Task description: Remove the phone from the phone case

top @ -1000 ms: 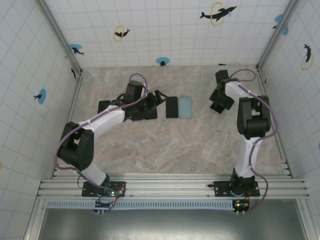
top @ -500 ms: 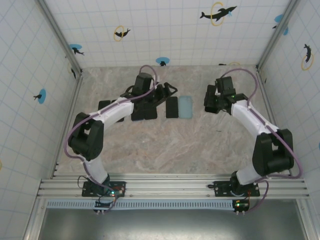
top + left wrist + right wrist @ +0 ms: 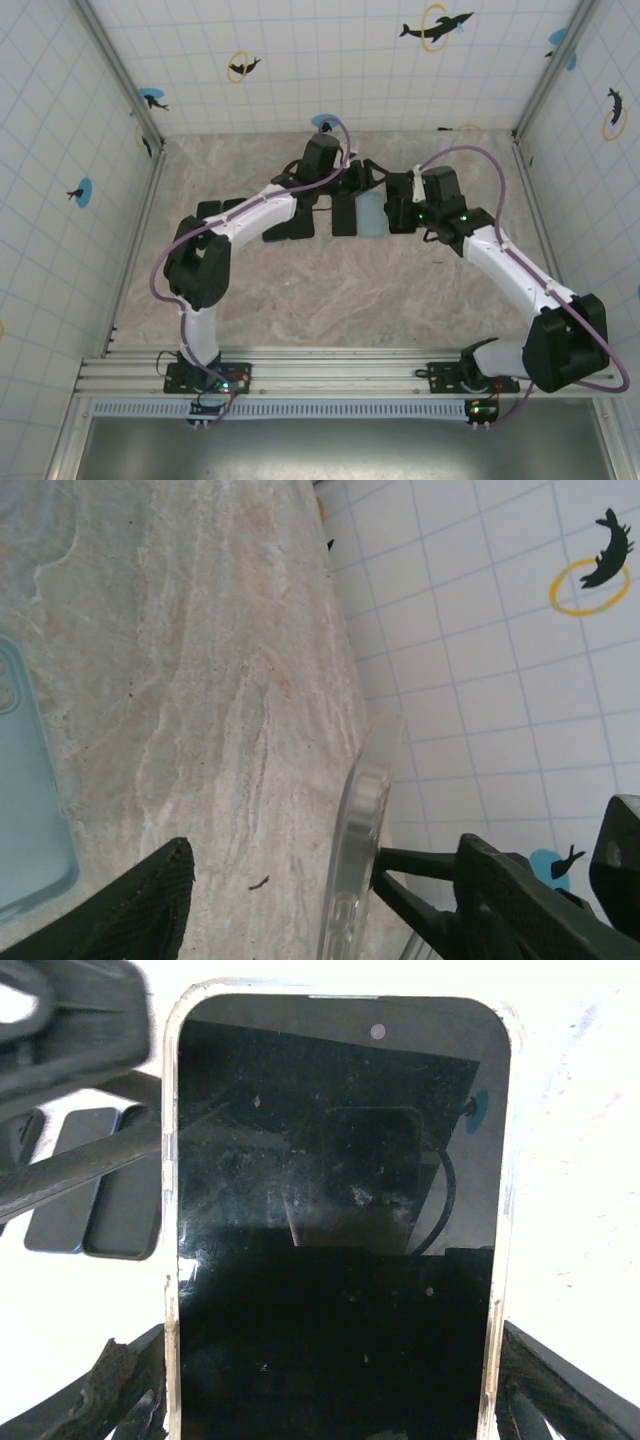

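Right claw [image 3: 335,1395] clenched on the clear phone case [image 3: 505,1180], with the phone [image 3: 335,1260] upright between its fingers. Left claw [image 3: 330,885] released, straddling the case's edge.

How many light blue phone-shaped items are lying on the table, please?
1: the light blue item lies flat at mid-table, close beside a black slab; others could be hidden.

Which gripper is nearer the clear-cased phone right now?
Right. The right gripper holds the clear-cased phone between its fingers. The left gripper stands open around the phone's edge, with one finger clearly apart from it.
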Robot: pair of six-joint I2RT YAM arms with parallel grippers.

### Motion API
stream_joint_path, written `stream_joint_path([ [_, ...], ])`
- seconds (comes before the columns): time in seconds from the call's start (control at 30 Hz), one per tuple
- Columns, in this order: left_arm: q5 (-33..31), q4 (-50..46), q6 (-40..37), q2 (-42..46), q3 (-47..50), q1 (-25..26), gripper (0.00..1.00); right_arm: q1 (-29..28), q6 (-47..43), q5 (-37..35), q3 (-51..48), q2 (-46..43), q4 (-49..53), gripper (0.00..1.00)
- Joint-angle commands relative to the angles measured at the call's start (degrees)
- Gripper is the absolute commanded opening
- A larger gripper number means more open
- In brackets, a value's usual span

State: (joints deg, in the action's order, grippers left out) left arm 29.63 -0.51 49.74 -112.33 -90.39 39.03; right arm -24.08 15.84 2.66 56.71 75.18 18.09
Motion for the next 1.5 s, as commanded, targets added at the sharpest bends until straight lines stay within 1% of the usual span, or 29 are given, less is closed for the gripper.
stream_joint_path([
  [0.0,1.30,-2.68,-2.42,-1.75,-2.89,0.68,0.61,-1.10,0.83,1.71,-0.65,-2.84,-3.96,0.52],
  [0.17,2.60,-4.49,-3.71,-2.97,-5.21,1.70,0.46,-1.92,1.65,2.38,0.23,-2.45,-3.81,0.52],
  [0.23,3.51,-5.22,-4.48,-3.23,-5.63,1.99,0.36,-2.11,1.89,2.19,0.60,-1.93,-3.76,0.52],
  [0.4,3.52,-6.71,-5.68,-2.55,-5.13,2.02,0.25,-2.29,2.05,2.24,1.45,-0.74,-3.92,0.52],
  [0.47,3.26,-6.65,-5.42,-2.21,-5.12,2.02,0.21,-2.38,2.27,2.20,1.50,-0.56,-4.12,0.55],
  [0.53,3.36,-6.13,-4.58,-2.02,-4.94,1.93,0.13,-2.41,2.49,2.51,1.57,-0.42,-4.14,0.60],
  [0.6,3.72,-4.94,-3.85,-1.85,-4.65,1.85,0.07,-2.47,2.61,2.92,1.30,-0.63,-4.39,0.69],
  [0.67,3.86,-3.77,-3.03,-1.75,-4.51,1.77,0.03,-2.56,2.77,3.14,0.65,-1.23,-4.95,0.75],
  [0.77,3.34,-2.75,-1.83,-1.25,-4.38,1.41,0.02,-2.43,2.96,3.38,-1.20,-2.98,-6.59,0.86],
  [0.9,2.77,1.60,1.05,0.52,-2.33,0.27,0.00,-1.23,4.53,5.21,-4.15,-6.16,-8.64,1.00],
  [1.07,2.31,6.82,3.67,2.26,-1.11,-0.95,0.00,0.74,7.06,9.28,-7.52,-10.41,-10.85,1.00],
  [1.17,1.82,9.82,5.51,3.65,0.26,-1.73,0.00,2.88,10.37,13.27,-10.91,-14.29,-14.08,0.97],
  [1.27,1.25,16.41,9.51,5.75,3.31,-2.52,0.00,5.82,17.64,18.78,-16.38,-18.53,-21.69,0.91],
  [1.33,0.71,18.84,11.58,6.62,3.82,-2.57,0.00,7.19,22.84,23.75,-19.88,-20.39,-28.52,0.85],
  [1.43,0.52,22.21,14.58,7.53,4.36,-2.56,0.00,7.86,31.06,26.22,-24.28,-21.87,-37.72,0.80],
  [1.47,0.52,23.93,16.10,7.89,4.90,-2.58,0.00,7.84,35.04,26.54,-26.38,-22.13,-42.58,0.78],
])
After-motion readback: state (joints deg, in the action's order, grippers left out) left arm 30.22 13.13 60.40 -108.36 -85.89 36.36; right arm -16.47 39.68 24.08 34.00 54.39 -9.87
